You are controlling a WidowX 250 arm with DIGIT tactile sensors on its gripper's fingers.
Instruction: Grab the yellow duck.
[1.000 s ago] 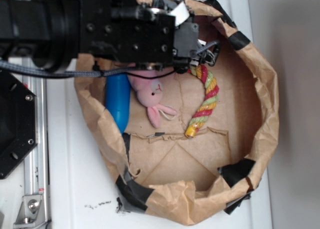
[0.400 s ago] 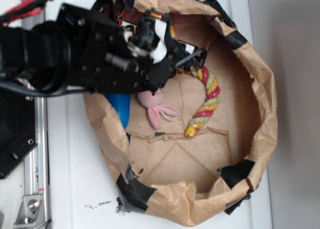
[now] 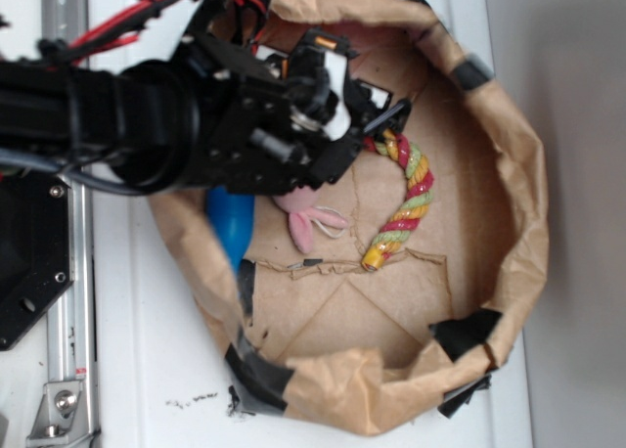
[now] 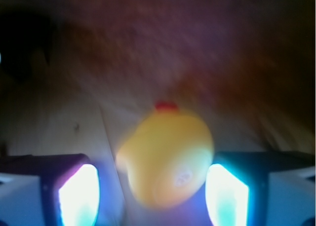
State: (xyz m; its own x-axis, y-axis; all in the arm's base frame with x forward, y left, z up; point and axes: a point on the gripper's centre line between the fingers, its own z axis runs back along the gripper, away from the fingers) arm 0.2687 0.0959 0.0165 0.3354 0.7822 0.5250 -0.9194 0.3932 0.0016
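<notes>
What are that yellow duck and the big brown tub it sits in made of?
The yellow duck looks like smooth rubber or soft plastic: rounded, glossy, though blurred. The tub seems to be crumpled brown paper, matte and creased, patched with black tape.

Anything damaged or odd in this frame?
The paper bin is crumpled, with black tape patches on its rim. The wrist view is blurry, though the duck shows between the tool's pads.

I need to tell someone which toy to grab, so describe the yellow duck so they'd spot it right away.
Look in the brown paper basket, under the black gripper at its upper rim. The yellow duck sits between the fingers: small, rounded, glossy yellow with a red tip, unlike the pink bunny or striped rope.
</notes>
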